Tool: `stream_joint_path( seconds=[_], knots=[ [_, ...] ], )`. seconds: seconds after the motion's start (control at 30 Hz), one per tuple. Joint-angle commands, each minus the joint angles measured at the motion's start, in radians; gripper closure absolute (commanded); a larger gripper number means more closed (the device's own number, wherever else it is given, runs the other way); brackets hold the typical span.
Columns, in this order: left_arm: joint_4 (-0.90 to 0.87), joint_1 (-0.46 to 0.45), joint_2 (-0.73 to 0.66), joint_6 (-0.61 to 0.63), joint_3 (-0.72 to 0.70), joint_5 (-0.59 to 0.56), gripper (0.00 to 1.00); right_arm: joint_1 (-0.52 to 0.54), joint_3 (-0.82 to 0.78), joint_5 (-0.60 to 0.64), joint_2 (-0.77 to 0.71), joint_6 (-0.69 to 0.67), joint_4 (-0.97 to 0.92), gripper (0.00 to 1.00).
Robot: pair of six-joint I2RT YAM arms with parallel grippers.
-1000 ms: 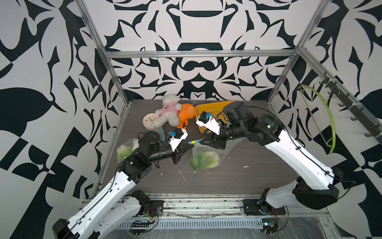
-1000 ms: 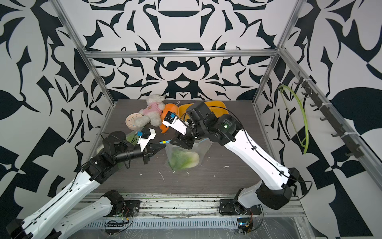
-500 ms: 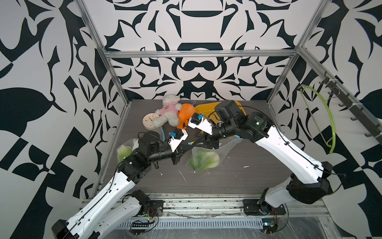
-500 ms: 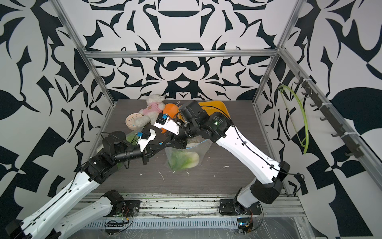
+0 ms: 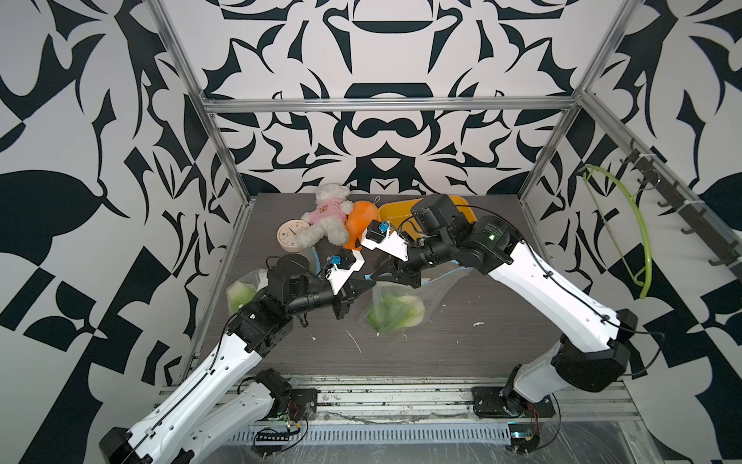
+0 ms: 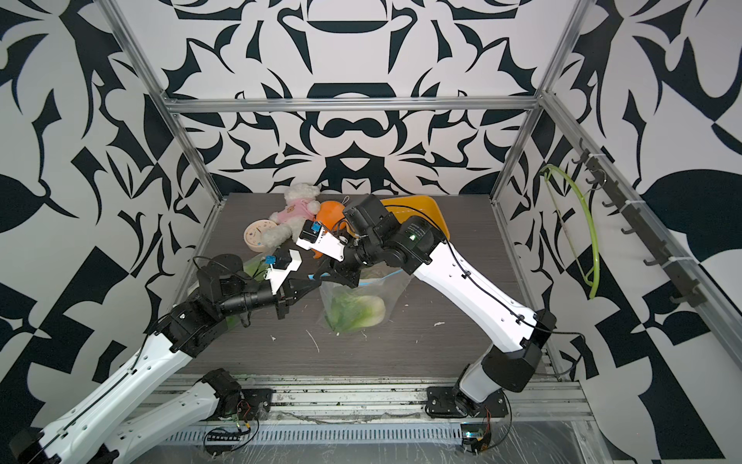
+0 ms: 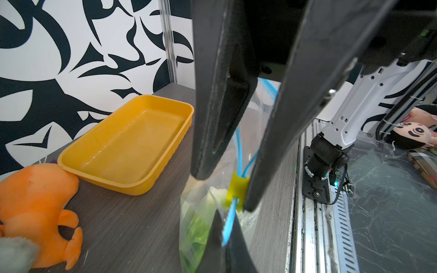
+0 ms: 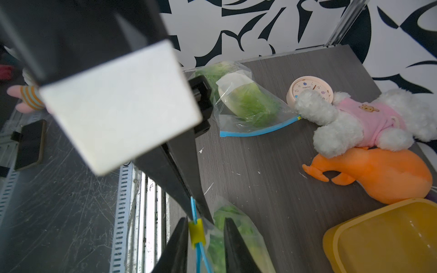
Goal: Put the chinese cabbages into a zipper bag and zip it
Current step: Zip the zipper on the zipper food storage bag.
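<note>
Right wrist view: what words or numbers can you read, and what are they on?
"10": on the clock face.
"2": on the same face.
The clock's other numbers are too small to read or are hidden behind the teddy.
One tiny word on the face is too small to read.
The teddy's pink shirt has a little bear picture and no letters I can read.
Nothing else in this view shows writing.

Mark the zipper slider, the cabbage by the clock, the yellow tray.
zipper slider (image 7: 237,189): left wrist view, yellow body.
cabbage by the clock (image 8: 253,106): right wrist view, leaves.
yellow tray (image 7: 132,141): left wrist view, bare floor.
</note>
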Motion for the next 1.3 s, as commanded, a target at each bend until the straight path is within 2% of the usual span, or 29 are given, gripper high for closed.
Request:
stream_joint_path(
  seconds=[0.0,0.23,0.4,0.53,0.7,0.73,0.8,0.97,1.17,1.27],
  knots=[
    [0.002,0.003,-0.003,0.009,0.038,0.004,1.0,0.005,0.0,-0.001,-0.033,-0.009,0.03,0.74],
    [0.002,0.002,0.005,0.009,0.044,0.005,1.0,0.006,0.001,-0.03,-0.02,-0.011,0.008,0.68],
    [0.0,0.003,0.006,0.011,0.049,0.005,1.0,0.005,0.007,-0.03,-0.006,-0.012,-0.005,0.69],
    [-0.002,0.003,0.002,0.011,0.046,0.005,1.0,0.004,0.018,-0.032,-0.003,-0.012,-0.002,0.81],
    [-0.006,0.003,-0.008,0.01,0.037,-0.002,1.0,0.004,0.024,-0.03,-0.008,-0.013,0.001,0.89],
    [-0.006,0.003,-0.01,0.008,0.035,-0.004,0.98,0.006,0.025,-0.03,-0.008,-0.012,0.001,0.92],
    [-0.006,0.003,-0.015,0.005,0.033,0.001,0.84,0.005,0.024,-0.024,-0.009,-0.012,0.001,0.94],
    [0.007,0.003,-0.007,0.005,0.036,0.011,0.79,0.005,0.028,-0.032,-0.013,-0.011,0.005,0.95],
    [0.025,0.003,0.023,0.007,0.059,0.031,0.83,0.005,0.021,-0.035,-0.02,-0.004,0.011,0.96],
    [0.049,0.001,0.025,0.002,0.056,0.034,0.9,0.005,0.012,-0.034,-0.023,0.001,0.02,0.96]
  ],
)
